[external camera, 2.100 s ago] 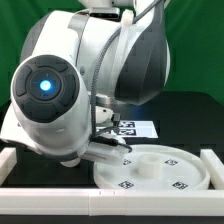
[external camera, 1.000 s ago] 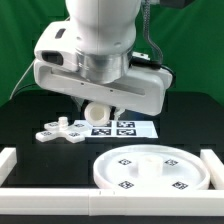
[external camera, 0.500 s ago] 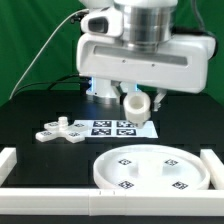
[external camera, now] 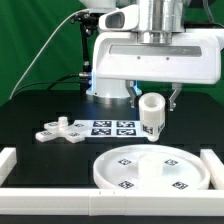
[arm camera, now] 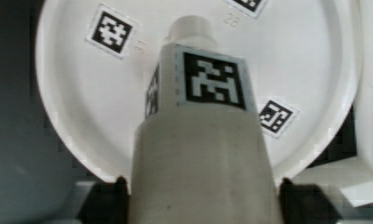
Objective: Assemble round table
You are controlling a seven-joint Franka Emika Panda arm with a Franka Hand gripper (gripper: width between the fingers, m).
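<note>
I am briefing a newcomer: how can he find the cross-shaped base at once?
Find the round disc on the black table. Behind it lies the flat marker board; the base sits beside its end on the exterior view's left. Only it has four arms.

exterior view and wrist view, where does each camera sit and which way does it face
Exterior view: off the arm, past the near rail, facing across the table to the green backdrop; shows wrist and gripper.
Wrist view: on the wrist, looking down along the held leg onto the disc; fingers flank it.
Shared: leg and disc.
</note>
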